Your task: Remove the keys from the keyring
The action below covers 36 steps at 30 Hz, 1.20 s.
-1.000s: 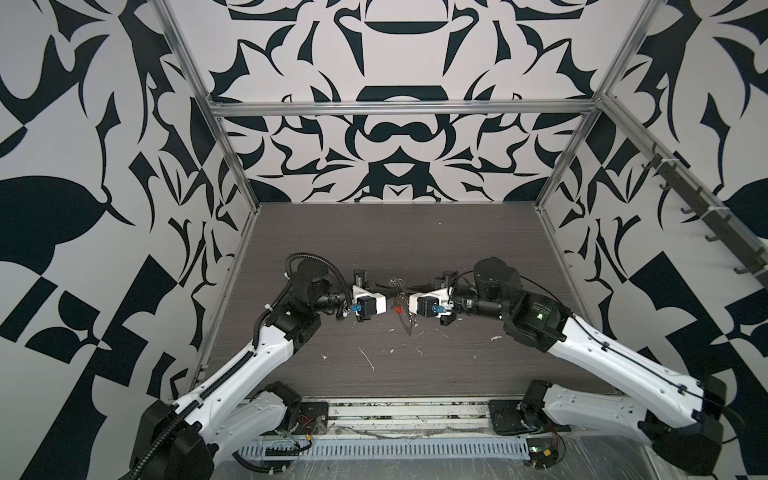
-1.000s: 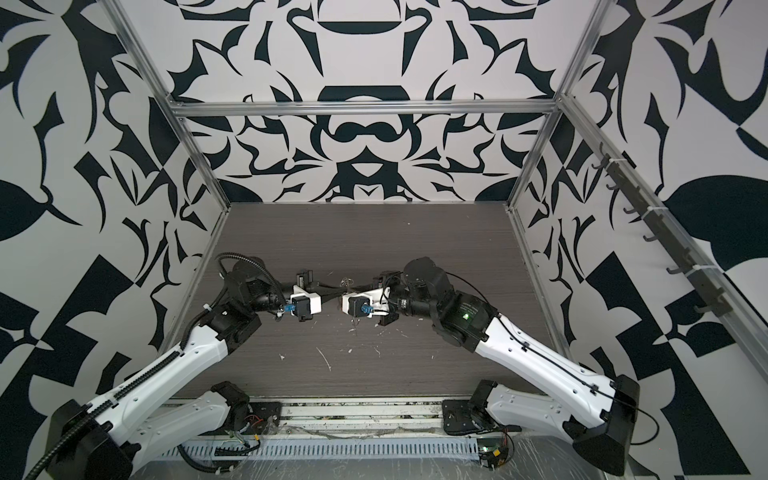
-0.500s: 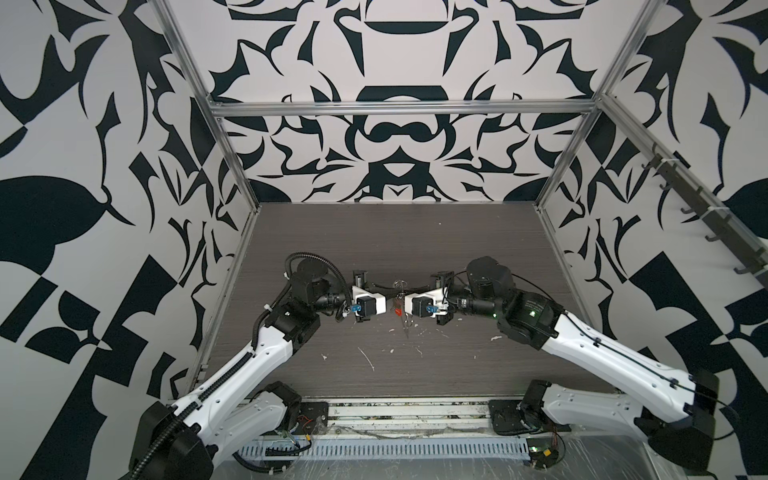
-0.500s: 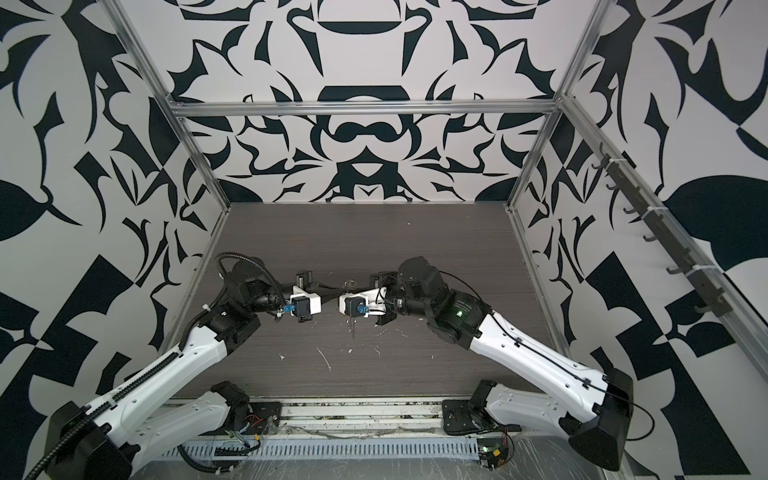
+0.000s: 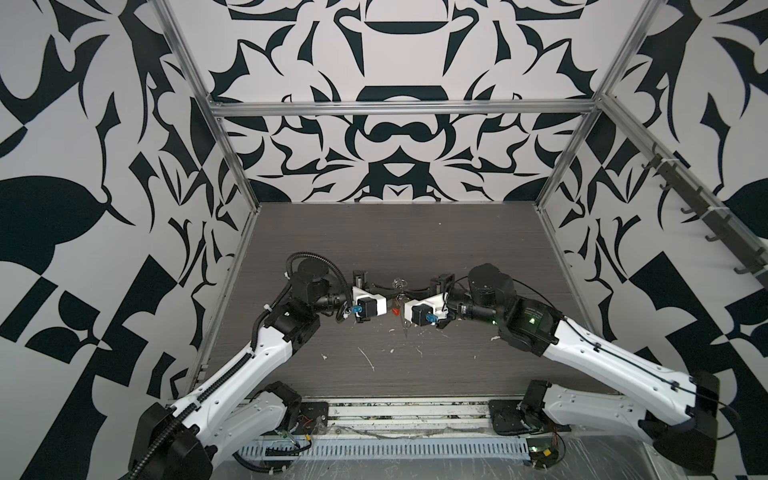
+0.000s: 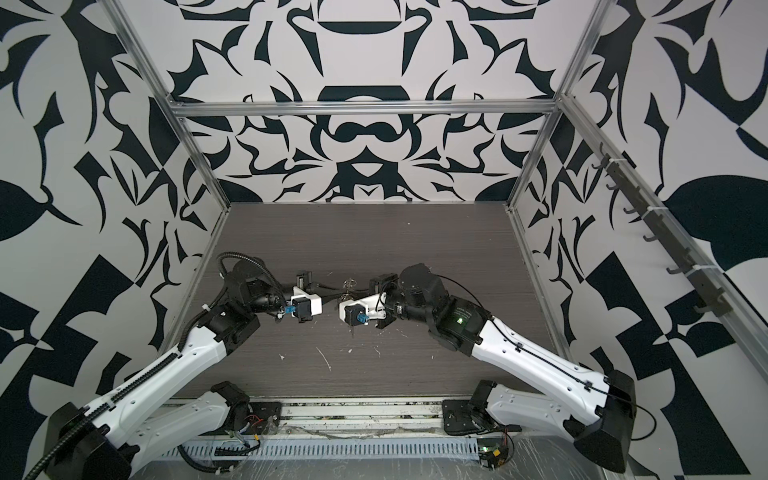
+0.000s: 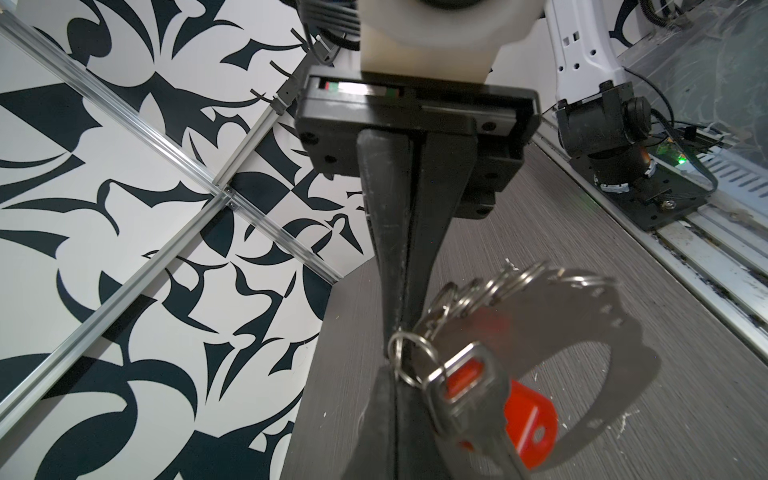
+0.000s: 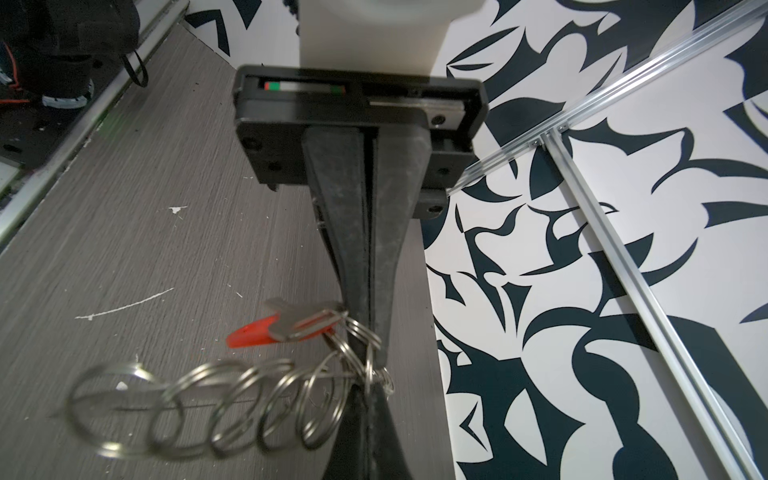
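Observation:
In both top views my two grippers meet tip to tip above the middle of the table. My left gripper [image 5: 392, 287] [image 7: 401, 358] is shut on a small ring of the keyring [image 7: 409, 362]. My right gripper [image 5: 409, 291] [image 8: 370, 369] is shut on the same bunch of rings [image 8: 365, 357]. One silvery key [image 7: 469, 399] [image 8: 299, 321] hangs from the ring beside a red plastic tag [image 7: 530, 419] [image 8: 249, 333]. A chain of several linked steel rings [image 8: 208, 411] [image 7: 503, 280] trails off to the side, blurred. In a top view the bunch [image 6: 349, 286] looks tiny.
The dark wood-grain table [image 5: 415, 232] carries white scuffs and flecks [image 5: 368, 357] near the front. Patterned walls with aluminium frame posts [image 5: 232, 166] close in the sides and back. A rail with hooks [image 5: 706, 212] runs along the right wall.
My right arm has moved left, up against the left gripper's tips, and its jaws have closed on the rings. The left arm has held still.

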Each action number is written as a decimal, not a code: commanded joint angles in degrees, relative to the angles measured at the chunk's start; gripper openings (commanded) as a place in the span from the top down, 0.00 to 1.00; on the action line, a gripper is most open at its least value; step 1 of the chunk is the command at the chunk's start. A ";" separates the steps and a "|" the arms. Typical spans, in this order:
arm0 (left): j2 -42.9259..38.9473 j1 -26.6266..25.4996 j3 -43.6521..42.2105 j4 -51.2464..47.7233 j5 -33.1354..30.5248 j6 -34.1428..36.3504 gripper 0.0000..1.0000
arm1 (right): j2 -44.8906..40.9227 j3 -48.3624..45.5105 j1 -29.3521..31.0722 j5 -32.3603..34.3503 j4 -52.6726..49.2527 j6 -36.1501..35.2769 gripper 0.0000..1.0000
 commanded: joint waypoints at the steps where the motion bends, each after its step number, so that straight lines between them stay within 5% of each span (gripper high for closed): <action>1: -1.20 0.15 2.10 -4.09 -1.30 1.58 0.89 | -2.24 -0.30 0.61 2.86 7.85 -3.33 1.00; 10: -1.26 2.18 2.70 -4.76 -0.71 1.31 0.85 | -3.34 -2.08 1.65 5.26 11.37 -8.07 1.00; 24: -1.74 5.52 5.04 -7.46 1.08 0.98 0.79 | -1.99 -6.93 6.24 16.28 26.55 -32.87 1.00; 36: -2.61 7.28 11.00 -18.73 -0.12 7.48 0.79 | -1.45 -4.11 9.56 18.31 26.70 -39.28 1.00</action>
